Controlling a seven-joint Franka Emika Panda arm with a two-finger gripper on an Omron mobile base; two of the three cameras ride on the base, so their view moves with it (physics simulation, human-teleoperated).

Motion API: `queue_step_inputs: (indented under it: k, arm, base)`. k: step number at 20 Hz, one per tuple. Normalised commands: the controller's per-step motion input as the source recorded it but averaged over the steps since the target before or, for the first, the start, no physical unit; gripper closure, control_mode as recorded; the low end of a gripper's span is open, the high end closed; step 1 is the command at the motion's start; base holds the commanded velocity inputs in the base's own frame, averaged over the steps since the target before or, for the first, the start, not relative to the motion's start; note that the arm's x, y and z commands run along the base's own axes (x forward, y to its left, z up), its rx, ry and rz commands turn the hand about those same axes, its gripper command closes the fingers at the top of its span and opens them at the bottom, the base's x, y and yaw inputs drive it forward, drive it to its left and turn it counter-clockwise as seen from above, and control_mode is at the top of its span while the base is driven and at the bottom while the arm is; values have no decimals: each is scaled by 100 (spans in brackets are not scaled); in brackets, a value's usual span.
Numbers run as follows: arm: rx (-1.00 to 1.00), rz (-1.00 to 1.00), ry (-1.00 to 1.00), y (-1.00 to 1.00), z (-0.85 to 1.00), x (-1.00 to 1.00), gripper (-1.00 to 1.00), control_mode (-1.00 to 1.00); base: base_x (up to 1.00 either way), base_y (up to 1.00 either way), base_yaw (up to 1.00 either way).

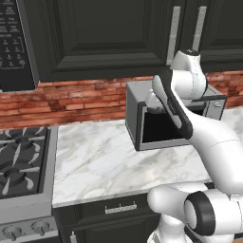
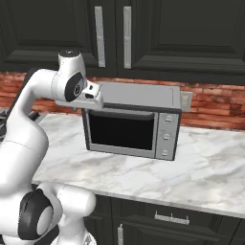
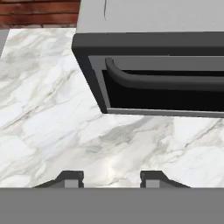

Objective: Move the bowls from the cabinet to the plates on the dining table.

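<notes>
**Arm over counter by toaster oven, cabinet closed**

Cabinet (image 2: 143, 33) runs across the top above the brick wall, doors shut, silver bar handles (image 2: 99, 36) side by side. Bowls can't be seen behind the doors. Marble counter (image 1: 99, 161) below carries the grey toaster oven; stove (image 1: 21, 161) sits at its left end. Arm (image 1: 190, 95) reaches up in front of the toaster oven. End effector (image 3: 111, 179) hangs above bare marble, tips partly spread, pinching nothing, toaster oven door handle (image 3: 162, 81) just ahead.
</notes>
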Motion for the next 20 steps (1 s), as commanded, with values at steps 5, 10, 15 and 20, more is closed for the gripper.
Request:
queue_step_inputs:
  k: [5, 10, 15, 20]
  arm:
    - [0, 0, 0, -2, 0, -33, -100, -100]
    - [0, 0, -2, -9, 0, -48, -100, -100]
    - [0, 0, -3, -8, 0, -59, -100, -100]
    - [0, 0, -5, -3, 12, -61, -100, -100]
  base:
    - [0, 0, 0]
    - [0, 0, 0]
    - [0, 0, 0]
    - [0, 0, 0]
